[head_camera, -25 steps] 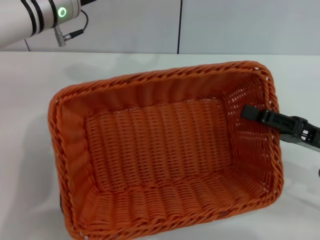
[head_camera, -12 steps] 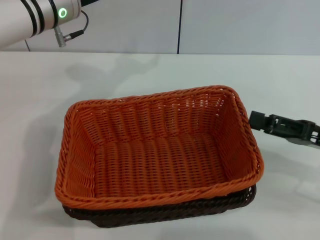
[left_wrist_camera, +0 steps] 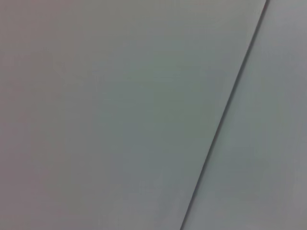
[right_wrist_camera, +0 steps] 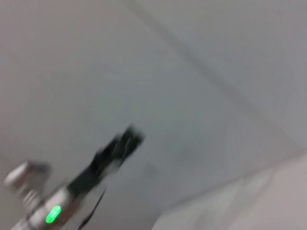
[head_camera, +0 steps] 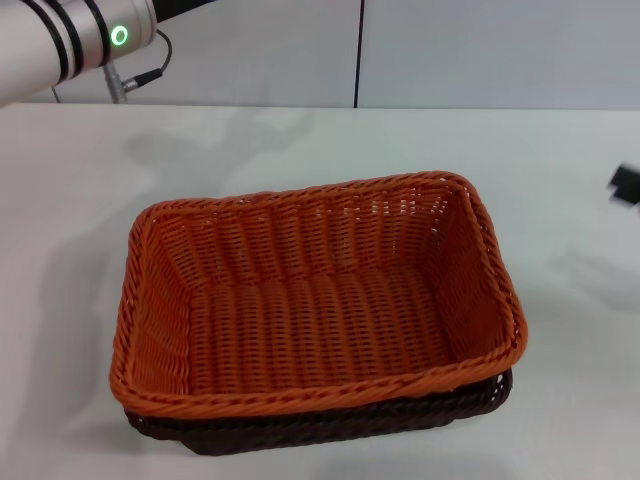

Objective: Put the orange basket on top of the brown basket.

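With the orange basket (head_camera: 318, 300) nested squarely on the brown basket (head_camera: 330, 425) at lower centre, the right gripper (head_camera: 626, 185), jaws unreadable at right edge, should retreat without nudging either.

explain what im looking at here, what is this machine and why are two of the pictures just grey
This is a two-armed robot seen through three cameras. The head camera looks down at a white table, where the orange basket sits nested on top of the brown basket. Nothing is held. The left arm is parked at the far left corner; only a dark sliver of the right pincer shows at the right edge, clear of the baskets. The other two pictures come from cameras on the wrists, which point at a plain grey wall; the right wrist's also catches the left arm.
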